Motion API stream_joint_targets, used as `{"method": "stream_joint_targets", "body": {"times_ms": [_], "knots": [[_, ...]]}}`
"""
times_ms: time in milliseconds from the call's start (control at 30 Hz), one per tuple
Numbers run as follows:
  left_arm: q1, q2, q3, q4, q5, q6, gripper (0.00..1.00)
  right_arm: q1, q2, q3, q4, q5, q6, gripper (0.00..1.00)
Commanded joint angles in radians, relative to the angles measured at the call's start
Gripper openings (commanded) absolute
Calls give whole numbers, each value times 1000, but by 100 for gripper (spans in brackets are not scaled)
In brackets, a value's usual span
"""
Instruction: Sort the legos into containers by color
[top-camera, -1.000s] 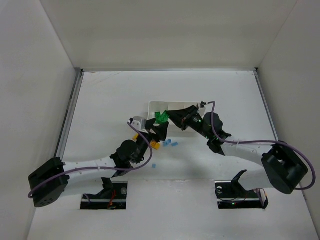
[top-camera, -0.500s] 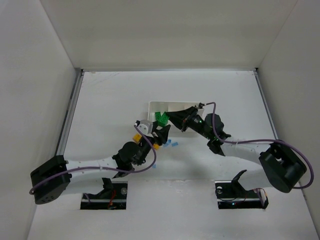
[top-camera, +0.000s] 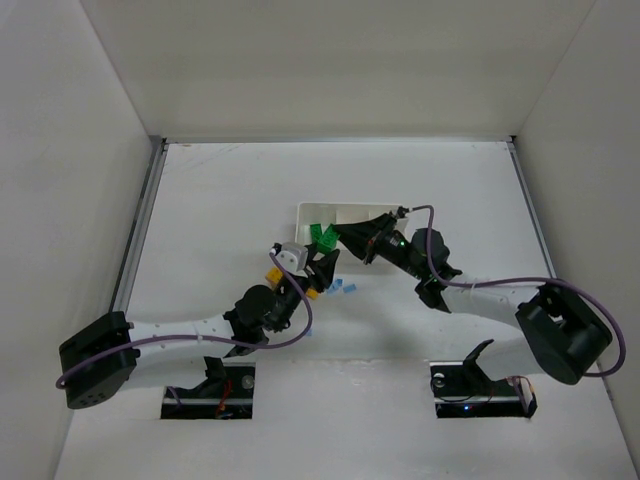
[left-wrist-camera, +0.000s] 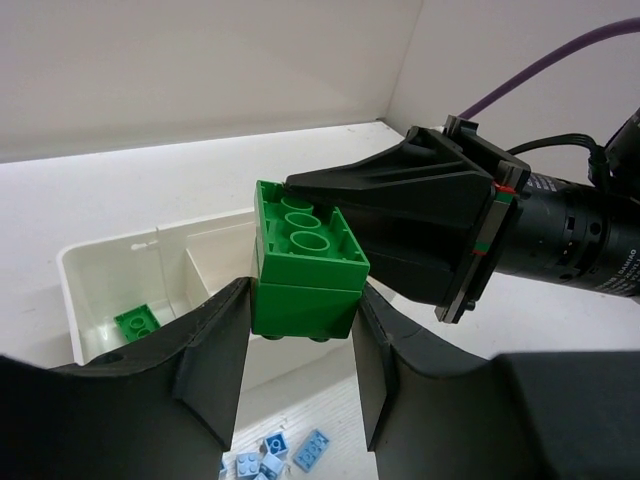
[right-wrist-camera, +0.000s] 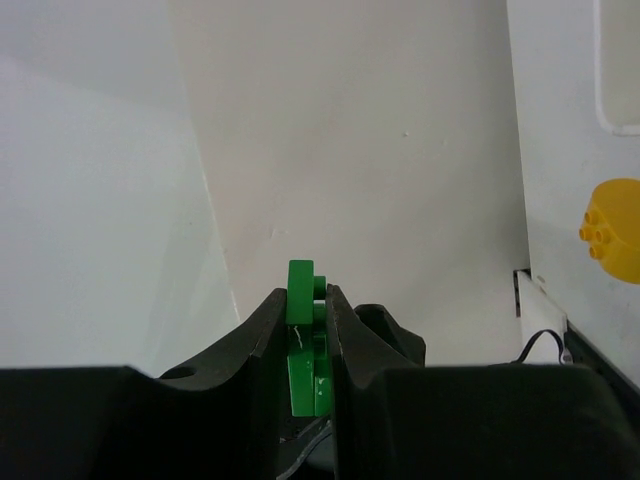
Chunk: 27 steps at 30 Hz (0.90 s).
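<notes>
The white tray (top-camera: 335, 211) lies mid-table. In the left wrist view its left compartment (left-wrist-camera: 90, 300) holds one small green brick (left-wrist-camera: 137, 321). My left gripper (top-camera: 322, 263) is closing around a big green brick (left-wrist-camera: 305, 270) just in front of the tray's near wall. My right gripper (top-camera: 345, 233) is shut on the same green brick and hovers over the tray right behind the left one. Green (top-camera: 322, 235) shows between the two grippers. Several tiny light blue bricks (left-wrist-camera: 290, 455) lie on the table under the left gripper.
A yellow brick (top-camera: 271, 273) lies left of the left gripper, and another (top-camera: 313, 292) lies under it. A yellow brick (right-wrist-camera: 612, 222) shows in the right wrist view. Blue bricks (top-camera: 346, 288) lie near the tray and one (top-camera: 308, 332) nearer the bases. White walls enclose the table.
My left gripper has moved only a little to the right. The right gripper has barely moved.
</notes>
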Motion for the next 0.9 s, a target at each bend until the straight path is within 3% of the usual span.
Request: {"method": "stream_joint_targets", "body": {"times_ms": [0,533,733,867], "knots": [[1,-9,37,51,13,22,38,-7,17,-2,120,-34,31,14],[1,9,51,52,1,69,44,0,40,-17,143,-38,35,13],[1,17,54,49,2,72,32,0,38,-22,163,-34,43,14],[0,17,51,48,-1,72,30,-3,38,-19,184,-39,55,14]]}}
